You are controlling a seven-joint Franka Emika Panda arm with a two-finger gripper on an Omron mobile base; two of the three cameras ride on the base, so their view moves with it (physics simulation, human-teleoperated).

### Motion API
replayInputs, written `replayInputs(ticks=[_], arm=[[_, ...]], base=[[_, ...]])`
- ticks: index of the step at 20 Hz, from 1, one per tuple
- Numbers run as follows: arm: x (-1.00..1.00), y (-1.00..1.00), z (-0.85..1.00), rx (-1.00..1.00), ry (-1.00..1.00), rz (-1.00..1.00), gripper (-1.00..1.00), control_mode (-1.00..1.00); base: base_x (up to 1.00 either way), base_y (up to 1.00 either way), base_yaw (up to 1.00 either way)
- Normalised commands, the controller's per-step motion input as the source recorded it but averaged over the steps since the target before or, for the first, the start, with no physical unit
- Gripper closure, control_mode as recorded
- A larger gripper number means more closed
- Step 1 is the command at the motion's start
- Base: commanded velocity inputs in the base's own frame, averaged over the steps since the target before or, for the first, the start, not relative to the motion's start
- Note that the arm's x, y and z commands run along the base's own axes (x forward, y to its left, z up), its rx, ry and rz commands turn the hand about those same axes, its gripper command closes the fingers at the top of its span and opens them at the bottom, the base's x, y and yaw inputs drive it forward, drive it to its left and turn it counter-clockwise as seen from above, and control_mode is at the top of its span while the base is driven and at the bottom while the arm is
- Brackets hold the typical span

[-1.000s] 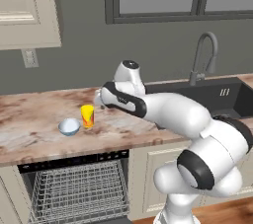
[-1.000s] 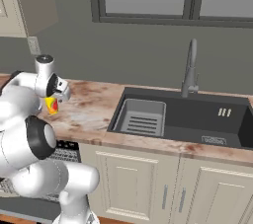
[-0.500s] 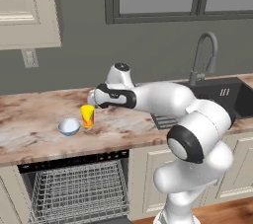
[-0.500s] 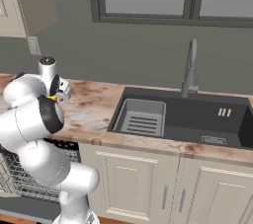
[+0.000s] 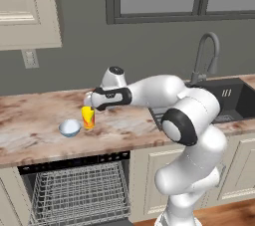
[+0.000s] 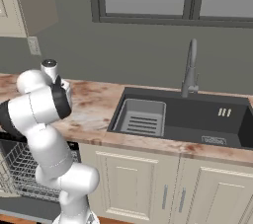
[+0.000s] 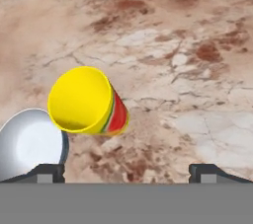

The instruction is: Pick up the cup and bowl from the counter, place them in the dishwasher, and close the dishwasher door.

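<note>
The yellow cup (image 5: 88, 117) with a red-orange patch stands upright on the marbled counter (image 5: 35, 133); the pale bowl (image 5: 69, 128) sits just left of it. My gripper (image 5: 88, 99) hovers just above the cup, pointing down, open and holding nothing. In the hand view the cup (image 7: 89, 102) lies between and ahead of the two wide-apart fingertips (image 7: 47, 172), with the bowl (image 7: 29, 143) at the lower left. Below the counter the dishwasher (image 5: 79, 192) stands open, its wire rack showing. The dishwasher door is folded down, partly in view.
A dark sink basin (image 6: 178, 117) with a tall faucet (image 6: 189, 67) lies to the right along the counter. Cream cabinets (image 6: 163, 188) stand under it, and a wall outlet (image 5: 30, 58) sits behind the counter.
The arm has swung left along the counter, bringing the gripper from right of the cup to just above it. Cup and bowl have not moved.
</note>
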Motion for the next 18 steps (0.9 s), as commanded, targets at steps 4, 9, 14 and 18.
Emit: replayInputs(ticks=[4,9,14,18], arm=[[0.32,0.11,-0.19,0.00,0.00,0.00,-1.00,-1.00],[0.35,0.06,-0.18,0.00,0.00,0.00,-1.00,-1.00],[0.24,0.13,-0.29,0.00,0.00,0.00,-1.00,-1.00],[0.24,0.12,-0.24,0.00,0.00,0.00,-1.00,-1.00]], base=[[0.00,0.00,0.00],[0.00,0.00,0.00],[0.00,0.00,0.00],[0.00,0.00,0.00]])
